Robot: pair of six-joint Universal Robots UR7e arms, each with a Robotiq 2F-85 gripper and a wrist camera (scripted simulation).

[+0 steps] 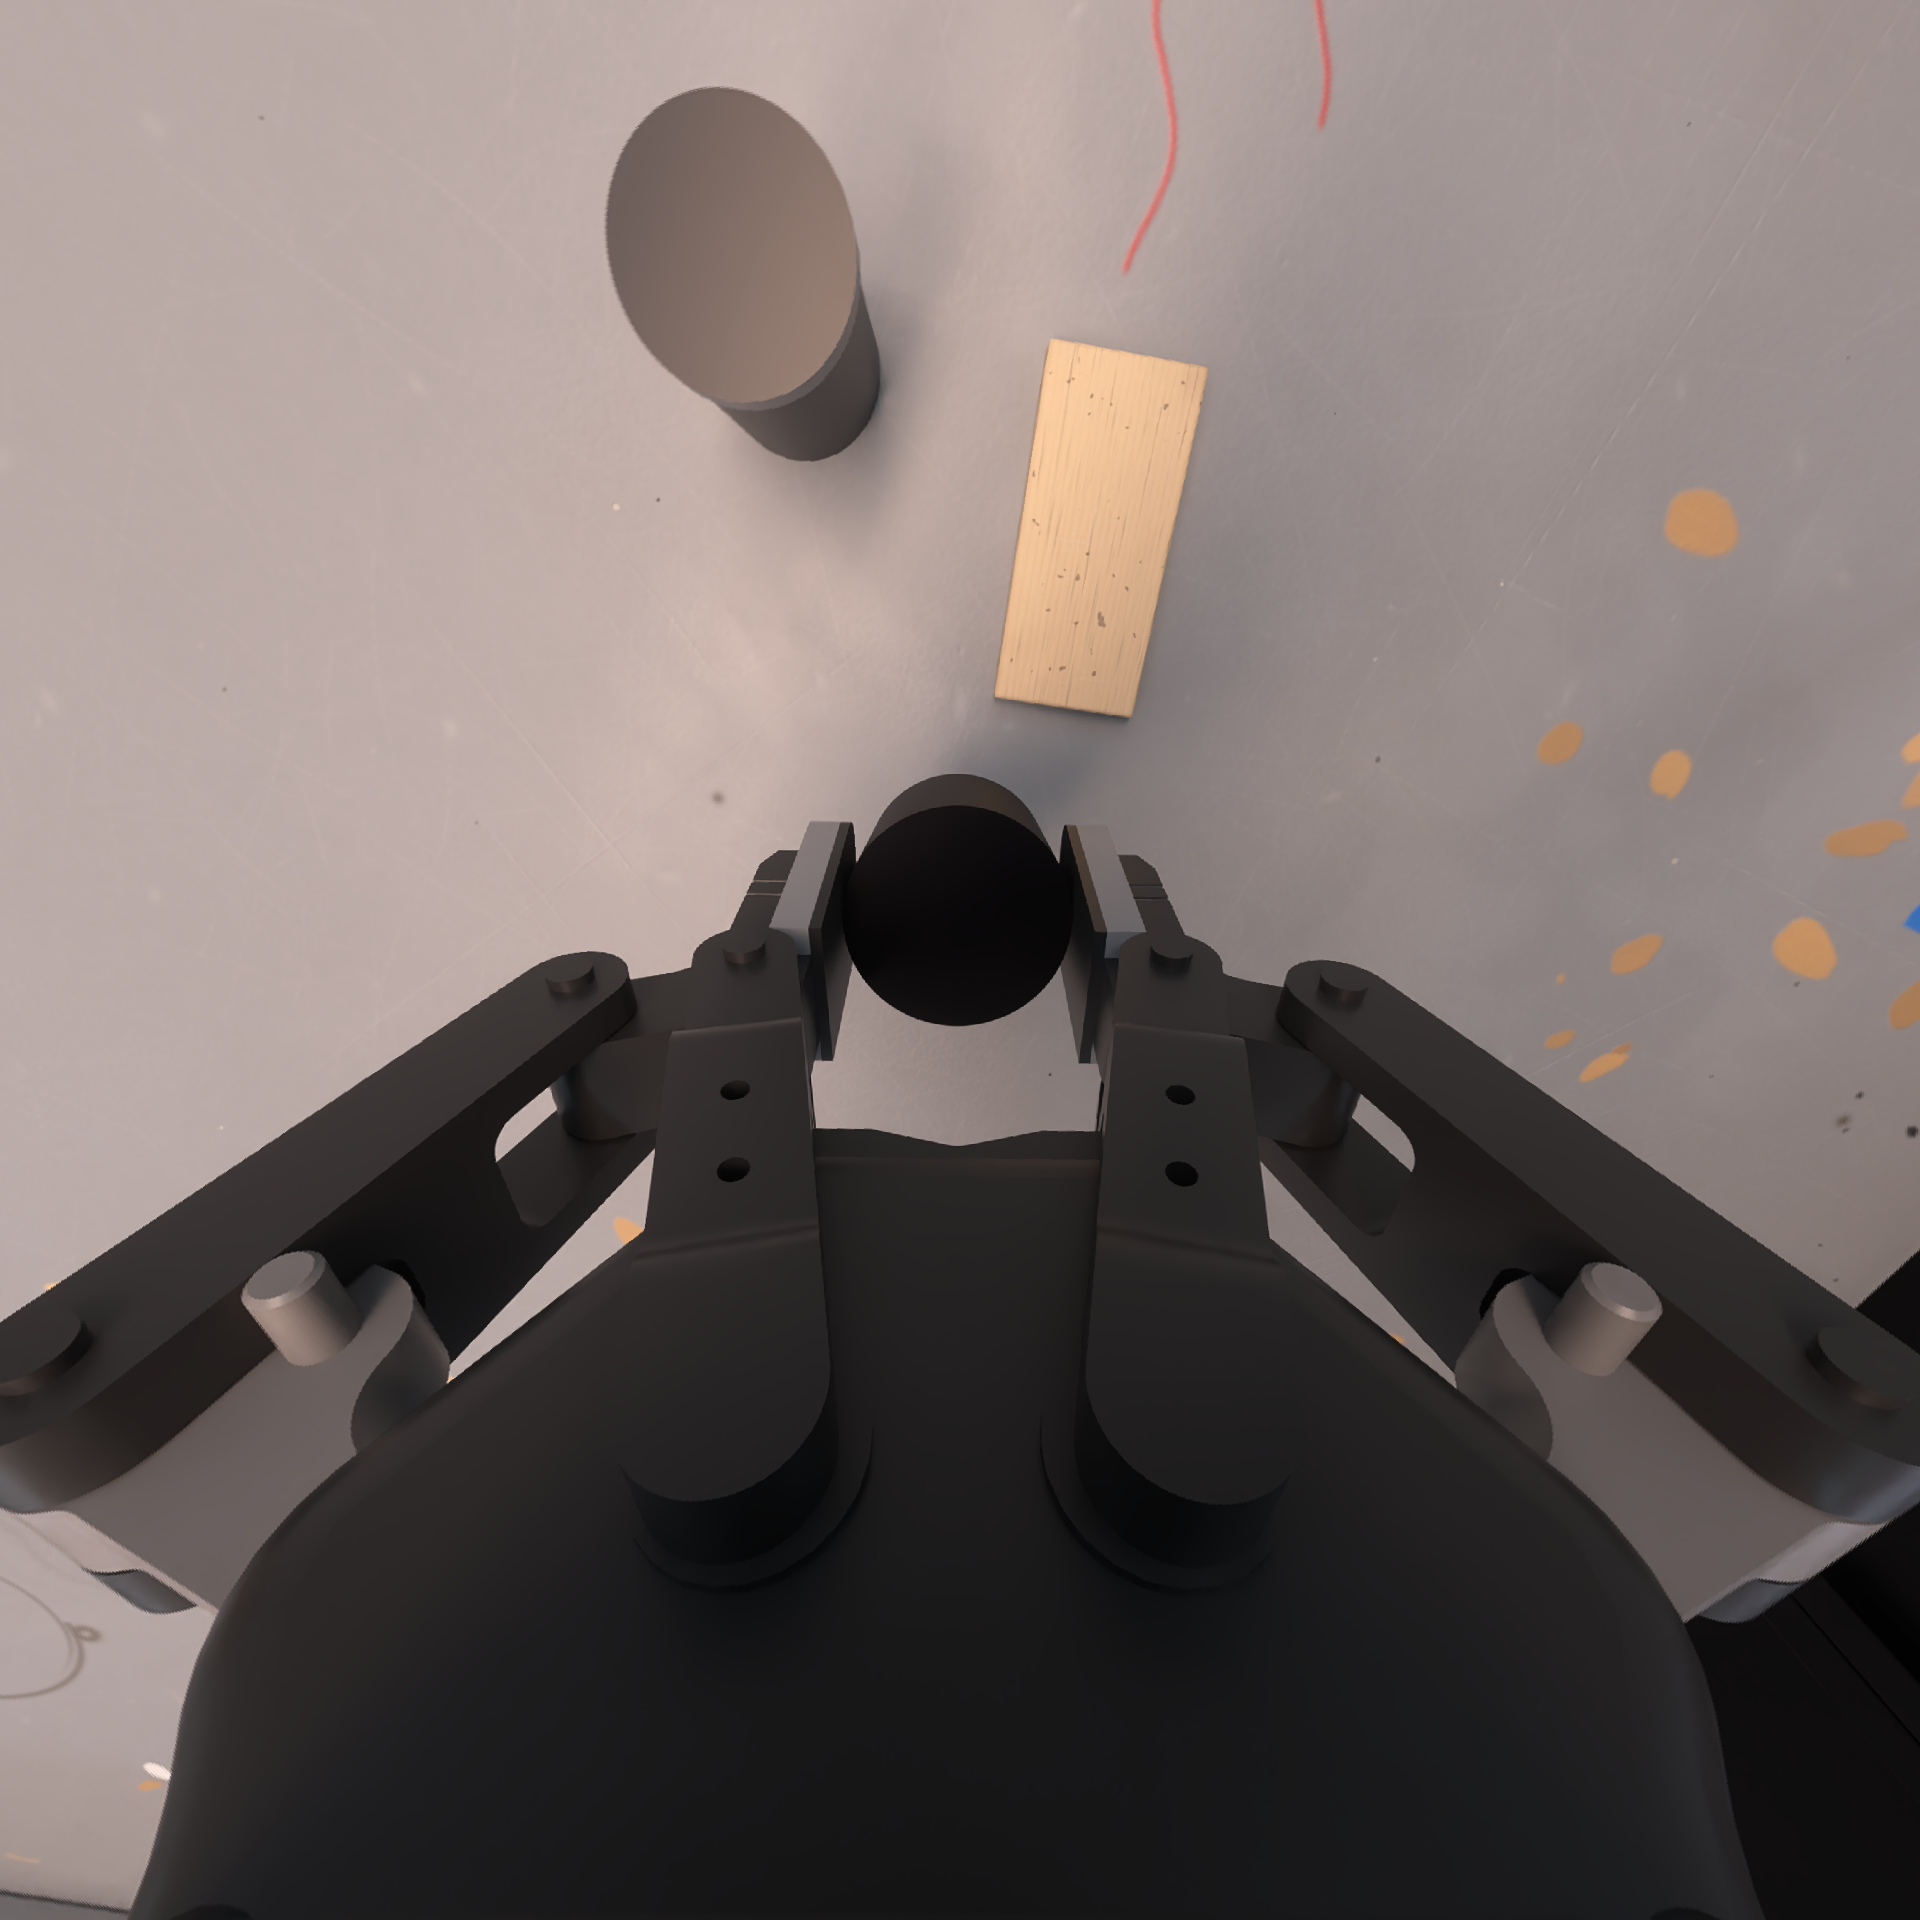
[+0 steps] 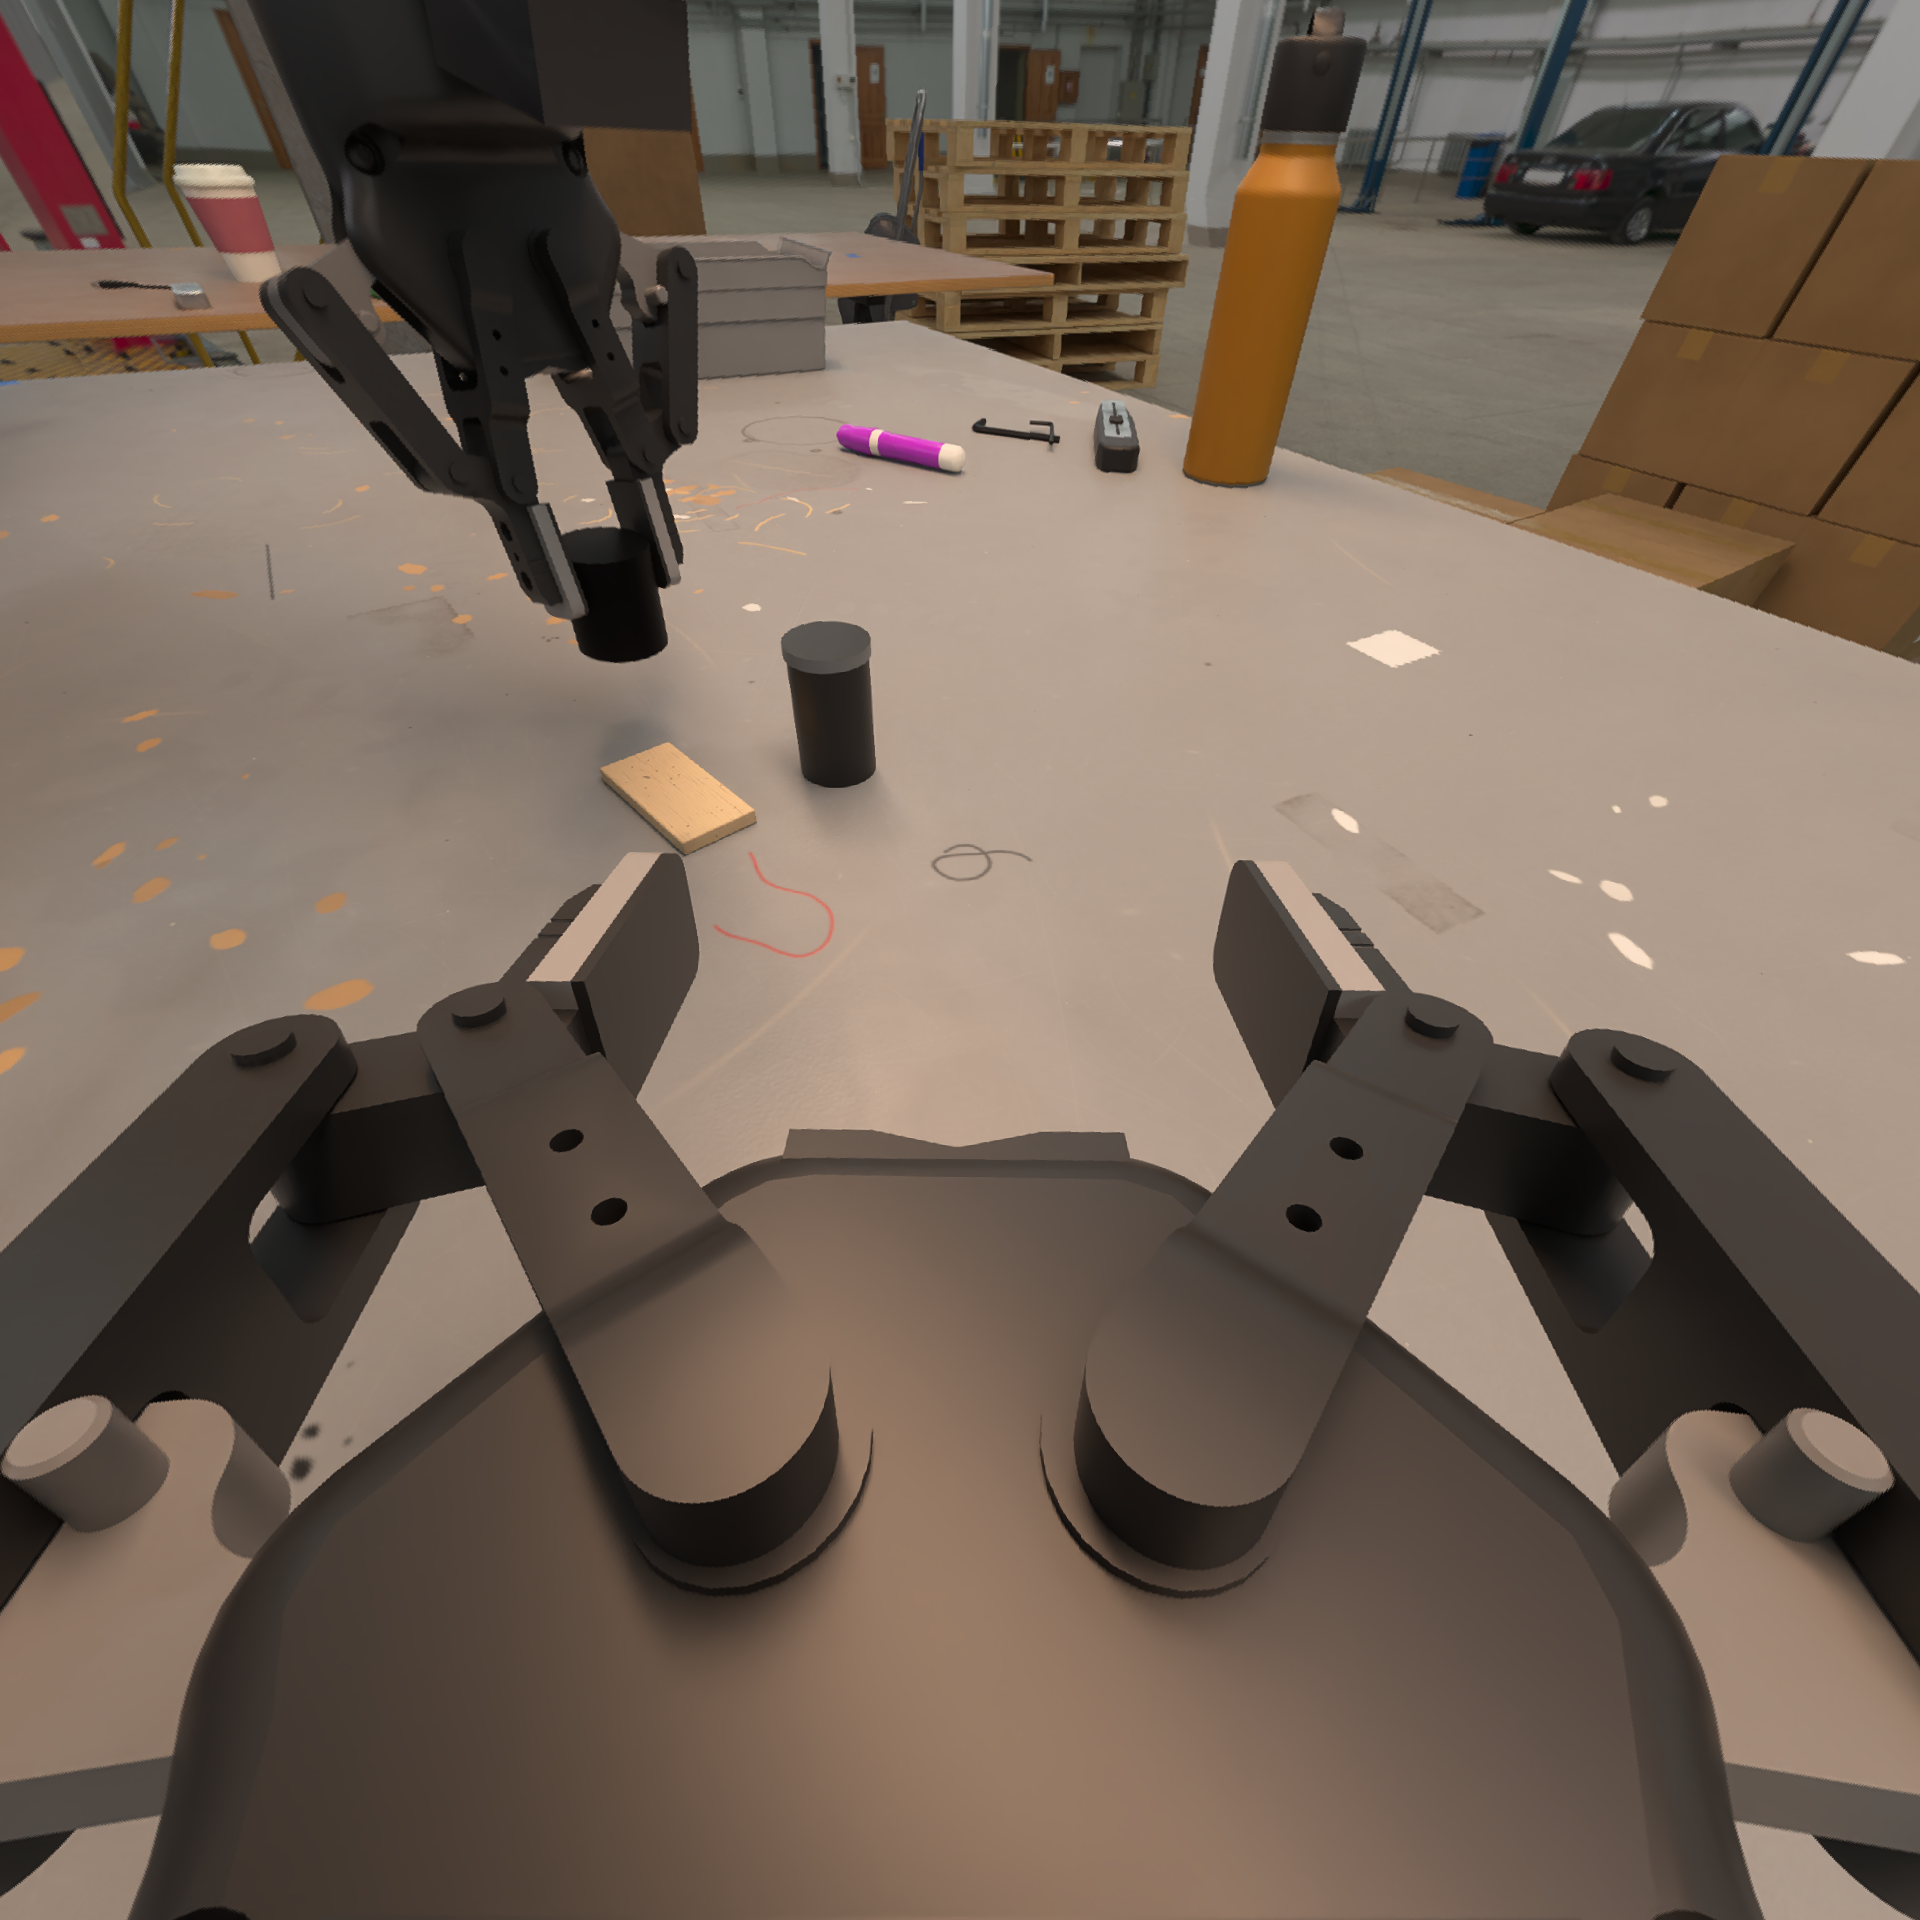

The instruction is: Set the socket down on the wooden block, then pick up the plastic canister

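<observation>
Gaping wide and empty, the right gripper [image 2: 956, 935] hovers nearest. Beyond it lies the wooden block [image 2: 677, 796], the plastic canister [image 2: 829, 707] upright beside it. Farther off, the left gripper [image 2: 608, 556] clamps the black socket [image 2: 618, 613] in the air above the table [image 2: 1143, 727].

Socket [image 2: 619, 603]: short black cylinder, upright, held off the table, left of and farther than the block.
Wooden block [image 2: 677, 797]: flat pale slab, lying bare on the table.
Plastic canister [image 2: 829, 707]: dark grey, capped, upright, just right of the block.
</observation>
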